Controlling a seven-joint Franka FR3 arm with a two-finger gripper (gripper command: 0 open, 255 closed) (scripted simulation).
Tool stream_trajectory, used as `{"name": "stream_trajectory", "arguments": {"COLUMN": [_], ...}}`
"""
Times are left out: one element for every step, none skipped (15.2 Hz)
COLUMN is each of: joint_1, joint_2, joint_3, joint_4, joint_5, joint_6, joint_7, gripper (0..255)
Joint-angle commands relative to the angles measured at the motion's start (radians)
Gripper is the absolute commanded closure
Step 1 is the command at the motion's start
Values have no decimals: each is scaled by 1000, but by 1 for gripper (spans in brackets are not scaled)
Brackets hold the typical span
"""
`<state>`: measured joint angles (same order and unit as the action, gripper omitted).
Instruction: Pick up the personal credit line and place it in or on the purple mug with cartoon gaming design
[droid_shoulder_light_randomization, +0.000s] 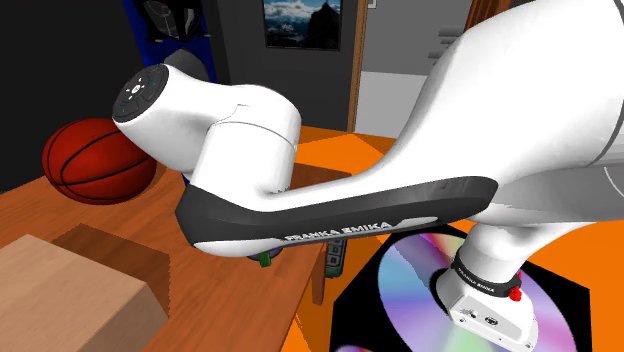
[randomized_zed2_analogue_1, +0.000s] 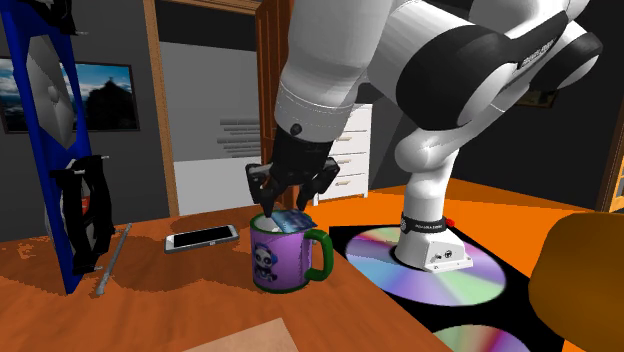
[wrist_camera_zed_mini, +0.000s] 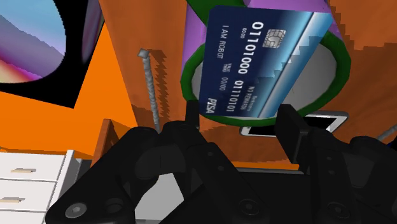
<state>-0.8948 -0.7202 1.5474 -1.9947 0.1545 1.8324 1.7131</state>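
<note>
shoulder view: the white arm (droid_shoulder_light_randomization: 330, 180) reaches across from the stand (droid_shoulder_light_randomization: 572, 292), whose black top bears a rainbow-coloured disc (droid_shoulder_light_randomization: 400, 290). a red-brown ball (droid_shoulder_light_randomization: 98, 160) sits on the wooden table (droid_shoulder_light_randomization: 50, 215) at the left. a cardboard box (droid_shoulder_light_randomization: 70, 300) stands at the lower left corner, and a framed picture (droid_shoulder_light_randomization: 300, 22) hangs on the dark wall behind.

second exterior view: the gripper (randomized_zed2_analogue_1: 290, 206) hangs straight over the purple mug (randomized_zed2_analogue_1: 275, 262), which stands upright on the table (randomized_zed2_analogue_1: 180, 300) with its green handle toward this view's right. a cartoon face shows on its side. the blue card (randomized_zed2_analogue_1: 293, 218) sticks out of the mug's mouth, just below the fingertips. a phone (randomized_zed2_analogue_1: 202, 238) lies flat near the mug on this view's left. a long screw (randomized_zed2_analogue_1: 112, 260) lies further left, beside a tall blue board (randomized_zed2_analogue_1: 45, 130). white drawers (randomized_zed2_analogue_1: 350, 160) stand behind the arm.

wrist view: the gripper (wrist_camera_zed_mini: 238, 121) has its two black fingers (wrist_camera_zed_mini: 289, 130) spread apart, and neither touches the card (wrist_camera_zed_mini: 267, 57). the card lies tilted across the green rim of the mug (wrist_camera_zed_mini: 345, 60), part of it over the grey inside. it shows white digits and a chip on its face. the phone (wrist_camera_zed_mini: 324, 119) and the screw (wrist_camera_zed_mini: 149, 83) lie on the table on opposite sides of the mug.
</note>
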Motion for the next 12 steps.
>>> {"name": "stream_trajectory", "arguments": {"joint_1": [-1,-1,-1,-1,-1,-1,-1,-1,-1,-1,-1,1], "joint_2": [0,0,0,0,0,0,0,0,0,0,0,1], "joint_3": [2,2,2,2,2,2,2,2,2,2,2,-4], "joint_4": [0,0,0,0,0,0,0,0,0,0,0,31], "joint_5": [1,1,1,1,1,1,1,1,1,1,1,-3], "joint_6": [1,1,1,1,1,1,1,1,1,1,1,-32], "joint_7": [1,1,1,1,1,1,1,1,1,1,1,3], "gripper": [255,255,255,255,255,0,0,0,0,0,0,0]}}
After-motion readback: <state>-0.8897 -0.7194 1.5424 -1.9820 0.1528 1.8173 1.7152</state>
